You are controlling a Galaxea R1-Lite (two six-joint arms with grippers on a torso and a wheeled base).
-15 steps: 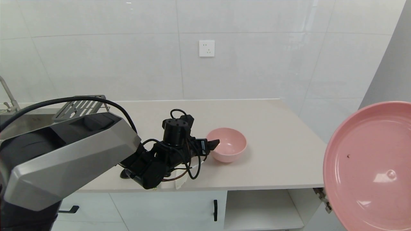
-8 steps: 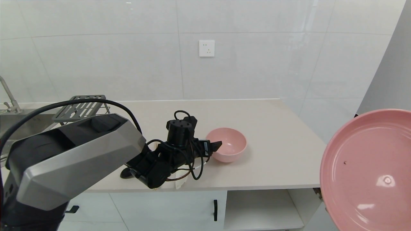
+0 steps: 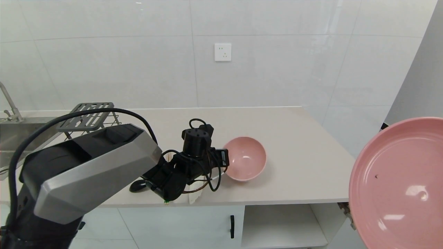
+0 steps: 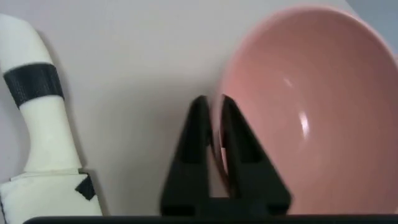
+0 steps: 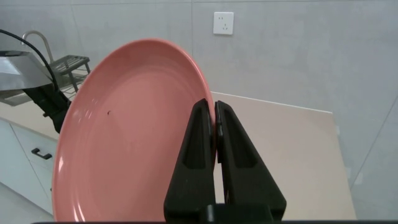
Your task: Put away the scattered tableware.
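Note:
A pink bowl [image 3: 246, 159] is on the beige counter [image 3: 304, 155], tipped so its opening faces the front. My left gripper [image 3: 225, 157] is shut on the bowl's near left rim. In the left wrist view the two fingers [image 4: 200, 124] pinch the rim of the bowl [image 4: 311, 106]. A large pink plate [image 3: 398, 186] hangs in the air off the counter's right end, standing almost on edge. My right gripper [image 5: 215, 121] is shut on the rim of that plate [image 5: 130, 137].
A white handle with a black band [image 4: 38, 137] lies on the counter beside the left gripper. A dish rack [image 3: 88, 116] and a sink [image 3: 17, 138] are at the far left. Below the counter is an open cabinet shelf [image 3: 283, 224].
My left gripper has shut on the bowl's rim, and the bowl has tipped up from lying flat. The pink plate has shifted slightly at the right.

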